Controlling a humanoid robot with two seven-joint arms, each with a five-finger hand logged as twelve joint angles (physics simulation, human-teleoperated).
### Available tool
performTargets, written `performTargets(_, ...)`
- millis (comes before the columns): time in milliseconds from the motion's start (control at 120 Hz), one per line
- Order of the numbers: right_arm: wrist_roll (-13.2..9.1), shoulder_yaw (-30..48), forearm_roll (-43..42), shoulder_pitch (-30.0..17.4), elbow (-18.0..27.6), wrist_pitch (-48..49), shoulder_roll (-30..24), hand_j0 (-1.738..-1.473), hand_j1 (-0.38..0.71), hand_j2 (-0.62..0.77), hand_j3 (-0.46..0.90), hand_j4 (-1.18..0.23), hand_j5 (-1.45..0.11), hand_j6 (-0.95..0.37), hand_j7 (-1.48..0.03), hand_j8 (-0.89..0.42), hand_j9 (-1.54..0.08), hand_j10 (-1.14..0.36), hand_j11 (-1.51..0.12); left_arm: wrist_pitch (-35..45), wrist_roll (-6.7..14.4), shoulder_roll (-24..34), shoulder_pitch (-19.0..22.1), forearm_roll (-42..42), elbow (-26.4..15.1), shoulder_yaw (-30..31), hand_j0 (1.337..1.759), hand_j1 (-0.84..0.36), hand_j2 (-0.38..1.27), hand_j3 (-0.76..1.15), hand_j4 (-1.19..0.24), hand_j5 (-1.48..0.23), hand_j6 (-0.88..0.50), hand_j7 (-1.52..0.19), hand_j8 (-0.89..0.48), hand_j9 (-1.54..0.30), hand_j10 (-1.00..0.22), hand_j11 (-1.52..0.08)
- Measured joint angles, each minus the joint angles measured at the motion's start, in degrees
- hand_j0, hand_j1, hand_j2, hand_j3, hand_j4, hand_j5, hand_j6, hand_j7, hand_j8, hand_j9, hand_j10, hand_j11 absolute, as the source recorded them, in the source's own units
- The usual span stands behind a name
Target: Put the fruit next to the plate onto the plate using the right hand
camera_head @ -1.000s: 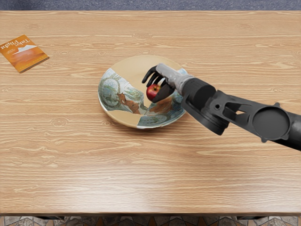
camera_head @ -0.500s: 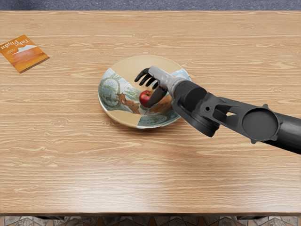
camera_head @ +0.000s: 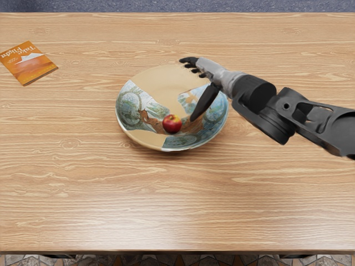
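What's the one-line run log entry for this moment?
small red apple: resting inside patterned ceramic plate | right hand: open, empty, over plate's right rim | left hand: not in view

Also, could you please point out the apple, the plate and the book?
apple [camera_head: 172, 123], head view, middle of its red skin.
plate [camera_head: 128, 105], head view, patterned left wall.
book [camera_head: 28, 62], head view, centre of its orange cover.
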Motion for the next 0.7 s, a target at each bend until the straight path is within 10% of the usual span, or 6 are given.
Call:
performTargets(175, 0.82, 6.10, 11.02, -0.54, 1.83, 12.02, -9.20, -1.658, -0.27, -0.01, 0.00, -0.06, -0.08, -0.07, -0.08, -0.06, -0.08, -0.06, -0.08, 0.00, -0.01, 0.00, 0.00, 0.00, 0.00, 0.00, 1.658, 0.07, 0.05, 0.00, -0.23, -0.30, -0.23, -0.30, -0.23, -0.30, -0.23, -0.30)
performTargets(492, 13.10, 8.75, 29.17, -3.71, 0.92, 35.54, -30.56, -1.658, -0.29, -0.01, 0.00, -0.05, -0.06, -0.05, -0.06, -0.05, -0.06, -0.05, -0.06, 0.00, 0.00, 0.00, 0.13, 0.02, -0.18, -0.05, 1.658, 0.07, 0.05, 0.00, -0.23, -0.30, -0.23, -0.30, -0.23, -0.30, -0.23, -0.30)
performTargets(700, 15.61, 8.73, 33.46, -5.24, -1.19, 45.79, -38.54, -1.658, -0.30, -0.01, 0.00, -0.05, -0.06, -0.05, -0.06, -0.05, -0.06, -0.05, -0.06, 0.00, 0.01, 0.00, 0.97, 0.01, -0.44, -0.08, 1.658, 0.07, 0.05, 0.00, -0.23, -0.30, -0.23, -0.30, -0.23, -0.30, -0.23, -0.30)
